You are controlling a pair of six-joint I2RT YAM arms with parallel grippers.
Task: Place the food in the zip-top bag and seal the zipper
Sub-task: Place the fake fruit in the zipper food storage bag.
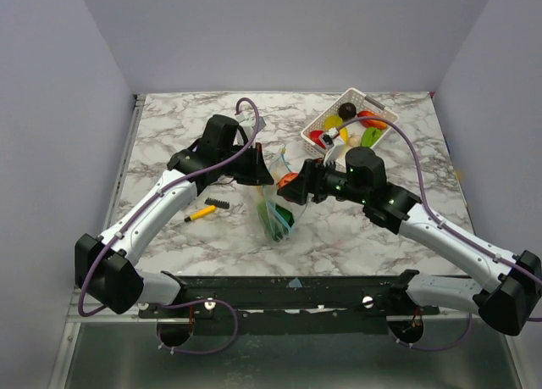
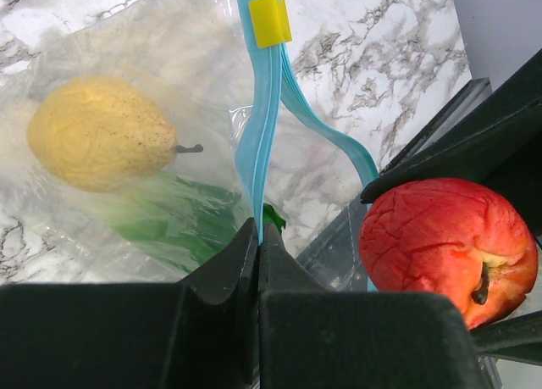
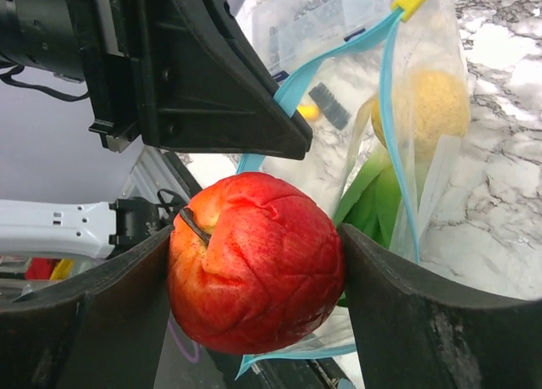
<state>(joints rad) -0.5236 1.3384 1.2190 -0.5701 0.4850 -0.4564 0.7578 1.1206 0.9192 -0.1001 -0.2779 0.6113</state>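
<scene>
The clear zip-top bag [image 1: 277, 204] hangs in the middle of the table, held up by its light blue zipper [image 2: 264, 109], which has a yellow slider. My left gripper [image 2: 257, 236] is shut on the zipper strip at the bag's mouth. Inside the bag lie a yellow pear-like fruit [image 2: 100, 133] and a green leafy vegetable [image 2: 174, 221]. My right gripper [image 3: 254, 266] is letting go of a red apple [image 3: 254, 262] at the open mouth of the bag [image 3: 398, 152]. The apple also shows in the top view [image 1: 289, 183] and the left wrist view [image 2: 447, 245].
A white basket [image 1: 379, 110] at the back right holds several more toy foods. A yellow-and-black pen-like tool [image 1: 201, 212] lies left of the bag. A smaller clear packet [image 1: 273, 162] with dark bits sits left of the bag.
</scene>
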